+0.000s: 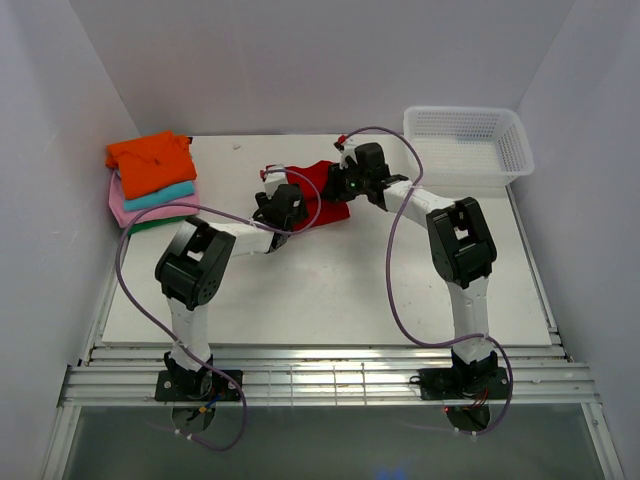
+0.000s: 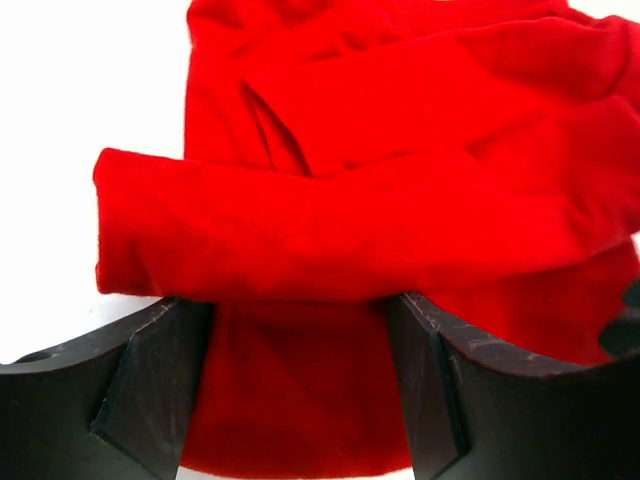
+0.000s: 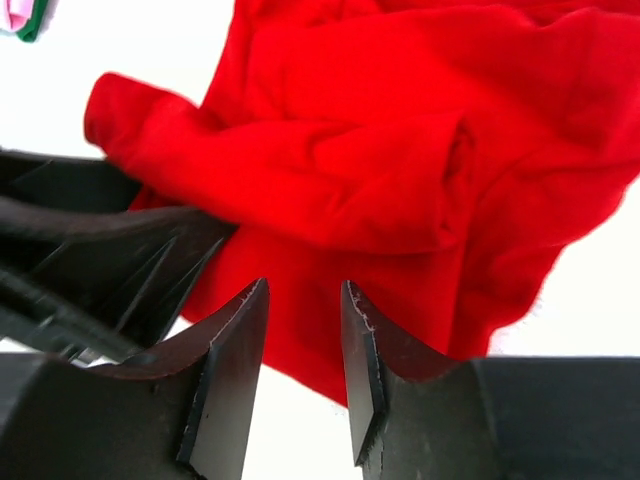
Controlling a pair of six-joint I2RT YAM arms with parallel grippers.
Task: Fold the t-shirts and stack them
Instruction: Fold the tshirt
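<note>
Starting at your left gripper [image 2: 295,312], you are looking at jaws standing wide apart and straddling the near edge of the red t-shirt [image 2: 400,200]. Cloth is filling the space between the fingers, but nothing is showing a pinch, so I am reading them as open.

Just past the tips, a thick rolled fold is lying crosswise. Its long axis is running along the line from finger to finger and overshooting both, not pointing into the gap.

Your right gripper [image 3: 303,290] is showing only a narrow slit between its jaws, with nothing caught in it. The shirt's loose edge is lying just ahead of and under those tips, and I cannot tell whether they are touching it. The left fingers are sitting close beside these jaws.

From above, the crumpled shirt is lying on the table [image 1: 330,290] between your two grippers, both right at it. I am judging the left the deeper in.

Well off beyond the left jaws, the folded stack [image 1: 152,180] is waiting. The white basket [image 1: 465,145] is standing beyond the right arm.
</note>
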